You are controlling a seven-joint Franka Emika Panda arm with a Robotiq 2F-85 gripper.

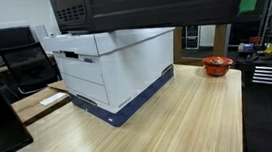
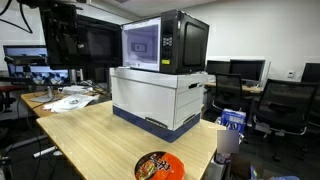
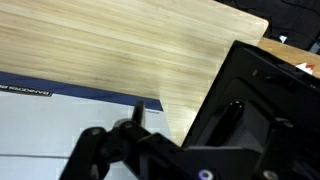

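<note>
Close to the wrist lens, our claw [image 3: 118, 138] hovers beside one white box [image 3: 60, 125]; it stands wide open. Right of it sits one black microwave [image 3: 265, 110], raised on that box, likely for reach. One red bowl [image 1: 216, 65] rests apart on the bench [image 1: 181, 122].

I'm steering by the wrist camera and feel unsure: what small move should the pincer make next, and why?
Probably a slow nudge toward the microwave. In the wrist view the pincer hangs by the side of the white box, with the black microwave close beside it. Slow, because the fingers stand wide open and I cannot tell how much gap is left.
</note>
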